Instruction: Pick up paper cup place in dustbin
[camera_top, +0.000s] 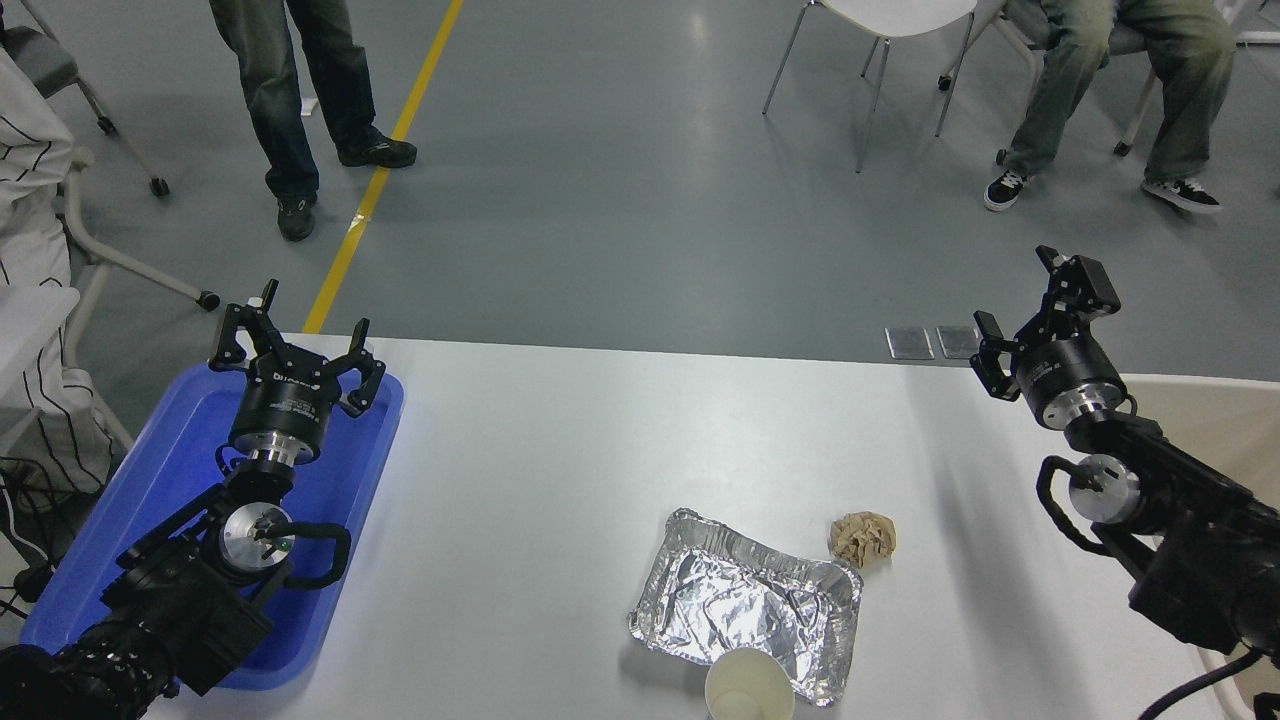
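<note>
The paper cup (749, 687) stands upright at the table's front edge, touching the middle of a foil tray's near edge; its bottom is cut off by the picture. The beige dustbin (1215, 412) sits at the right edge, mostly hidden behind my right arm. My right gripper (1040, 305) is open and empty, raised over the table's far right, far from the cup. My left gripper (295, 330) is open and empty, parked over the blue tray at the left.
A crinkled silver foil tray (745, 600) lies at the front centre, with a crumpled brown paper ball (862, 538) beside its far right corner. A blue plastic tray (340, 480) lies at the left. People stand and sit beyond the table.
</note>
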